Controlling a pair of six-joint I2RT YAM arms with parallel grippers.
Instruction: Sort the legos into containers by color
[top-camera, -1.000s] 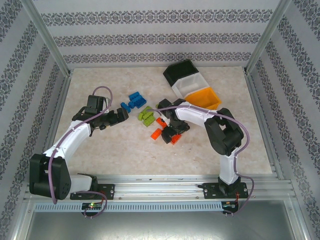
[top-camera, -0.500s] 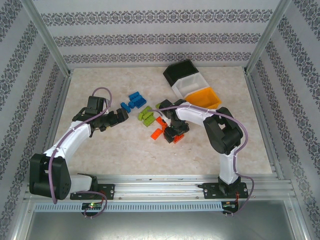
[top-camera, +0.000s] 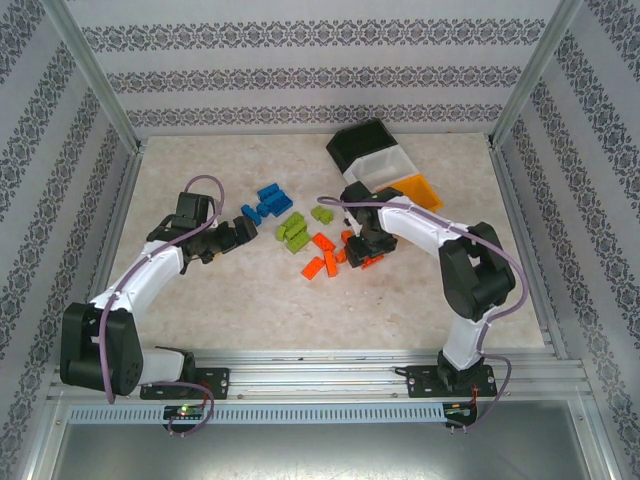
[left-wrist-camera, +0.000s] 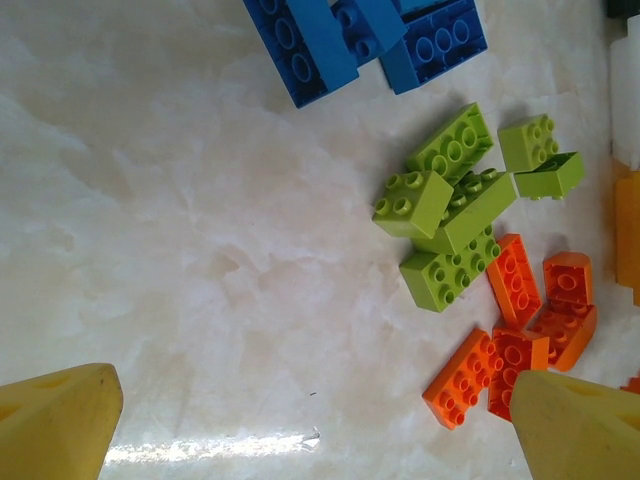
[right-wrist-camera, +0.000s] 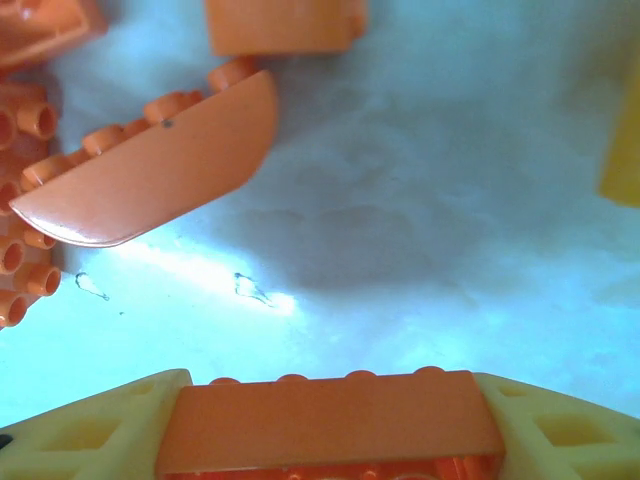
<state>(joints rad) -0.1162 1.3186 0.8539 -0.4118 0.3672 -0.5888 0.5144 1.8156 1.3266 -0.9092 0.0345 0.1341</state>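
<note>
Orange brick (right-wrist-camera: 330, 415), pinched in the right pincer (top-camera: 367, 252), over the surface (top-camera: 250, 310) beside loose orange bricks (top-camera: 318, 266).
Rigid, light, slick plastic, by the look of it; probably best gripped across the flat side walls, not the studs; orange-yellow bin (top-camera: 428, 190) near; left pincer (left-wrist-camera: 315, 425) spread, empty, near blue bricks (left-wrist-camera: 330, 40).

Glossy plastic orange brick (right-wrist-camera: 328, 422), shiny marbled table (left-wrist-camera: 180, 250), matt yellow fingers (left-wrist-camera: 55, 425)

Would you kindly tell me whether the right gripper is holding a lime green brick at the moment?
No, the right gripper is clamped on an orange-red brick, not a green one.
</note>
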